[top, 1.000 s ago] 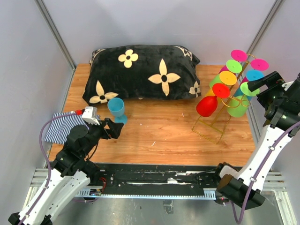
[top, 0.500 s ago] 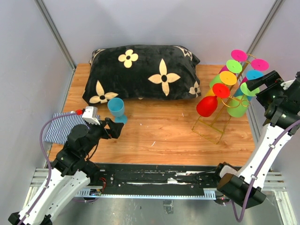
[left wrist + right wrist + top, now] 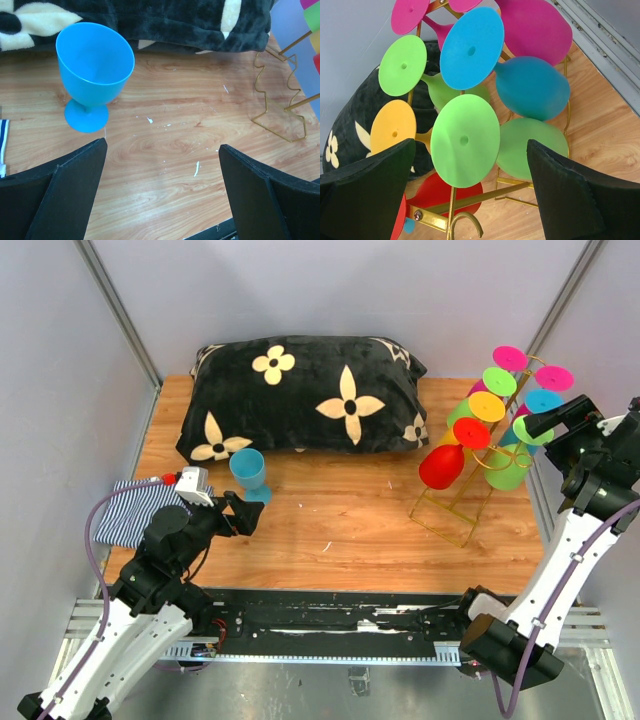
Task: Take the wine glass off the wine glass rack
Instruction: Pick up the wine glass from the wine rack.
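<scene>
While the left end effector [image 3: 162, 145] hovers low over the worktop [image 3: 180, 150] with its fingers spread wide and nothing between them, the right end effector [image 3: 470, 150] is raised at the wine glass rack [image 3: 465, 510], which stands at the worktop's right side. Its fingers are likewise parted and grip nothing. In the wrist view the round foot of a lime-green wine glass [image 3: 465, 140] lies between them; I cannot tell whether either finger touches it. That glass hangs on a slanted gold rail, foot uppermost, with a teal glass [image 3: 532, 87] and a magenta glass [image 3: 535, 30] higher on the same side. A blue glass [image 3: 95, 65] stands upright just ahead of the left fingers, near the black flowered pillow [image 3: 300, 395].
</scene>
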